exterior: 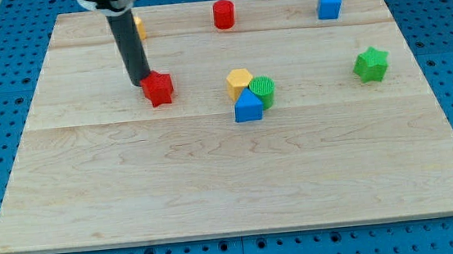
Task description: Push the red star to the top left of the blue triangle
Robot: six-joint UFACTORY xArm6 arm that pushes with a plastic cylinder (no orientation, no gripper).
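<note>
my tip (pixel 139 82) touching red star (pixel 157 89) left side; blue triangle (pixel 247 107) right

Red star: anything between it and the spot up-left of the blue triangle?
Nothing visible. My tip touches the red star on its left; bare board runs right toward the blue triangle, where the yellow block crowds its top.

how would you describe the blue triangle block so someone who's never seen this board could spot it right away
Start at the light wooden board and look just right of its centre, where three small blocks touch in a tight cluster. The blue triangle block is the cluster's nearest member, toward the view's bottom, below the yellow hexagon block and the green ribbed round block. It alone is blue there.
</note>
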